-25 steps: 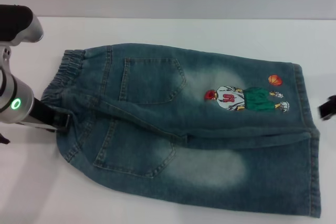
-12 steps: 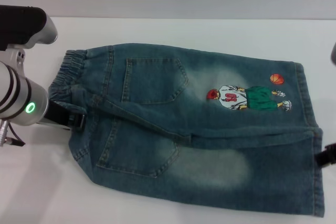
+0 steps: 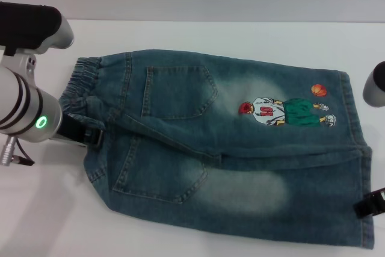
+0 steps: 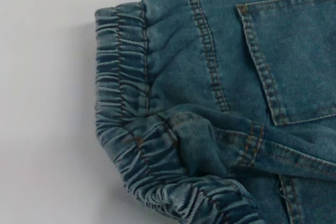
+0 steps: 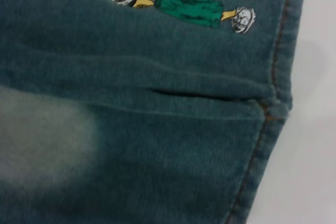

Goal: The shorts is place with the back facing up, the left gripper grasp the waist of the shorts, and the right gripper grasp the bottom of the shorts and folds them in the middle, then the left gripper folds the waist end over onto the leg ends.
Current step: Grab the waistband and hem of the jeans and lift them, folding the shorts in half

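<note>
A: Head view: we see the shorts (image 3: 222, 148) flat on the white table (image 3: 198, 34), long axis left to right, waistband (image 3: 81, 85) pointing left.

B: Our left gripper (image 3: 81, 132) sits at the waistband, right gripper (image 3: 370, 203) by the hems (image 3: 355, 148); the left's jaws are closed on the cloth, but we cannot tell the right's.

head view looks forward and down over long blue washed-denim shorts (image 3: 228, 148) on white table (image 3: 198, 34). left wrist view sits close over ruffled elastic waistband (image 4: 121, 103); right wrist view close over stitched leg hems (image 5: 275, 93), shared with head view.
</note>
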Robot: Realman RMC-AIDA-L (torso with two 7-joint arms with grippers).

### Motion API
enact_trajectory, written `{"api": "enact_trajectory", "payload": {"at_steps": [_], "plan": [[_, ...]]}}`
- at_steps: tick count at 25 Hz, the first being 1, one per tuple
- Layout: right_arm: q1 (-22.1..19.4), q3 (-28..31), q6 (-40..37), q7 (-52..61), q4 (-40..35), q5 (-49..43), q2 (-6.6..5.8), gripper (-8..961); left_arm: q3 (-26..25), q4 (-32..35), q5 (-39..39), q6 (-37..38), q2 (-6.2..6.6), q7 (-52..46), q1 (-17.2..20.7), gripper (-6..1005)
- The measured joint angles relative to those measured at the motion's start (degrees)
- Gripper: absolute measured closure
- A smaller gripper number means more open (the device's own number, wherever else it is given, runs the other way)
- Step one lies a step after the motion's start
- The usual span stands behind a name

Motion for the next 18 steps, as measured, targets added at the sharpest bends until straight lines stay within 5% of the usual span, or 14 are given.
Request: {"api": "enact_trajectory", "payload": {"at_steps": [18], "plan": [[-1.1,-0.7,-2.7,0.2,-2.5,0.9,0.34,309,0.2,-0.6,0.3,-0.2,0.22,0.3,0.0,784]]}}
